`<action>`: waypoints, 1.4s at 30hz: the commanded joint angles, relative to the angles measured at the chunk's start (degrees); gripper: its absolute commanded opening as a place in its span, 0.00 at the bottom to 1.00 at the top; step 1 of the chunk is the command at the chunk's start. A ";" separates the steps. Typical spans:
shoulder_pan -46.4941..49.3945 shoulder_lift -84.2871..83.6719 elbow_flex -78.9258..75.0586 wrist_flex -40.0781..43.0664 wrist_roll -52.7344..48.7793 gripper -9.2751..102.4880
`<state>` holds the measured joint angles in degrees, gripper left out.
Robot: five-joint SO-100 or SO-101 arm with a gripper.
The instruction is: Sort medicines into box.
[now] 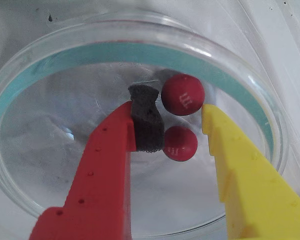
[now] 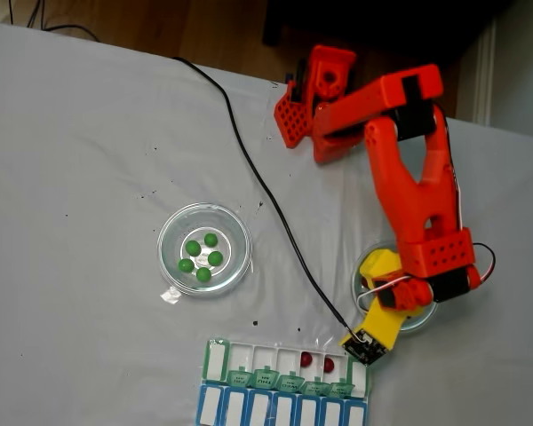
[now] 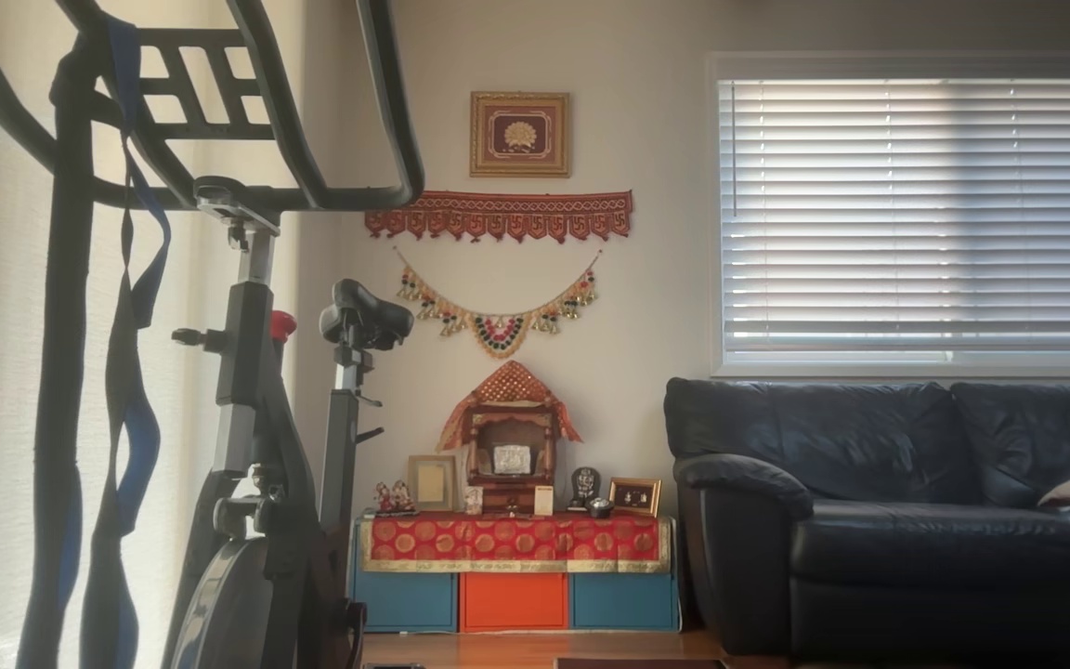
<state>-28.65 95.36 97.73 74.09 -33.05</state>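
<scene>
In the wrist view my gripper [image 1: 174, 116] stands open inside a round clear glass dish [image 1: 50, 55]. Its red finger carries a grey foam pad [image 1: 146, 127] on the left, and the yellow finger [image 1: 235, 160] is on the right. Two glossy red medicines lie in the dish. The lower one [image 1: 180, 143] sits between the fingers beside the foam pad, and the upper one [image 1: 183, 94] lies just past the tips. In the fixed view the box [image 2: 215, 362] lies at the bottom edge, with two red medicines [image 2: 306, 359] in its white compartments. Several green medicines [image 2: 203, 258] sit in the left dish [image 2: 171, 232].
In the fixed view the orange arm [image 2: 409, 186] reaches from the back of the white table down over the right dish [image 2: 424, 319]. A black cable [image 2: 258, 182] runs diagonally between the two dishes. The other view shows a living room with a sofa and an exercise bike.
</scene>
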 commanded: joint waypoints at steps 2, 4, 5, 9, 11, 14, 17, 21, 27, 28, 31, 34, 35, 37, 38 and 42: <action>0.00 1.41 -0.09 -0.70 -0.53 0.21; 0.00 1.41 0.09 -1.14 -0.53 0.21; 0.00 1.41 0.18 -1.41 -0.62 0.21; 0.26 1.58 0.79 -2.90 -0.79 0.21; 0.44 1.76 0.97 -3.34 -0.97 0.21; 0.62 2.55 1.85 -4.39 -0.97 0.21; 0.88 3.25 2.46 -5.45 -1.05 0.21; 1.05 4.04 2.81 -5.89 -0.79 0.21; 1.41 5.80 3.78 -7.12 -0.26 0.22; 1.49 6.06 3.87 -7.12 -0.26 0.22; 1.58 6.86 4.66 -8.17 0.26 0.22; 1.58 8.17 5.89 -10.02 1.05 0.22; 1.67 8.53 6.06 -10.28 1.32 0.22; 1.85 9.23 6.50 -11.16 1.85 0.22; 1.93 9.67 6.86 -11.60 1.93 0.22; 2.46 11.95 8.79 -14.33 2.55 0.22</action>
<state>-27.16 100.46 106.96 61.35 -30.85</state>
